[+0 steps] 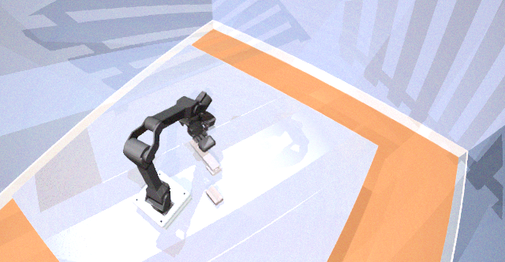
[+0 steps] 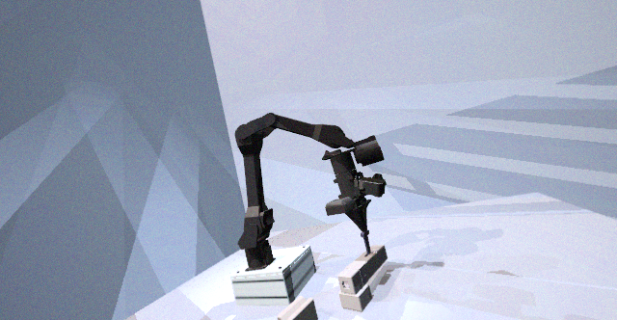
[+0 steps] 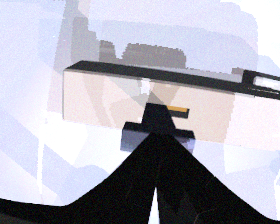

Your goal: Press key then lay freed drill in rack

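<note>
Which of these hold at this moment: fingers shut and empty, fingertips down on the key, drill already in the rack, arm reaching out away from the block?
1. The gripper has its fingers shut, with nothing between them. True.
2. The closed fingertips point down at the key standing on top of the block. True.
3. The drill already lies in the rack. False: the rack sits apart, nearer the arm's base, and nothing shows in it.
4. The arm is stretched out away from the block. False: it bends over the block.
</note>
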You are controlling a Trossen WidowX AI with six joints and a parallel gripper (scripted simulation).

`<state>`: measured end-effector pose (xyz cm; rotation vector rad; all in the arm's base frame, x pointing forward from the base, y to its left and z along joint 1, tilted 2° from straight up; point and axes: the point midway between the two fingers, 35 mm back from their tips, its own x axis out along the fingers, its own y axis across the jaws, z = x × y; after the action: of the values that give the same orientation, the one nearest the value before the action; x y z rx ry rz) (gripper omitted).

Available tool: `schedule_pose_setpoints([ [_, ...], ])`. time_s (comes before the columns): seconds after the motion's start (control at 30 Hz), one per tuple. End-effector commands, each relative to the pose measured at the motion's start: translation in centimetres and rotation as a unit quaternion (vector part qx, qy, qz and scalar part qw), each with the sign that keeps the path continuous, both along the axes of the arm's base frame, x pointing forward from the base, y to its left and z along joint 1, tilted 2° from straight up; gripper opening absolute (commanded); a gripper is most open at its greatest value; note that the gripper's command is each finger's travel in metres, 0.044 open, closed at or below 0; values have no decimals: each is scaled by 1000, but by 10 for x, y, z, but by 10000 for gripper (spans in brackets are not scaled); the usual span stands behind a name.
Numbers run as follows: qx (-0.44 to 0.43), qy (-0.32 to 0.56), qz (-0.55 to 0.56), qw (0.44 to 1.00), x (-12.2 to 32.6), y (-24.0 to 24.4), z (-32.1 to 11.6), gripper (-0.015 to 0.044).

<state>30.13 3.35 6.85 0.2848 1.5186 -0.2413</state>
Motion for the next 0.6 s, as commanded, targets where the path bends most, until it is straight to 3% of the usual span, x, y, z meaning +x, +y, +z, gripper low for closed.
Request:
schedule_pose_setpoints([
  [0.0, 3, 20, 3, 1000, -6, 4, -18, 0],
  [0.5, 3, 20, 3, 1000, -6, 5, -27, 0],
  [0.57, 3, 20, 3, 1000, -5, 4, -20, 53],
])
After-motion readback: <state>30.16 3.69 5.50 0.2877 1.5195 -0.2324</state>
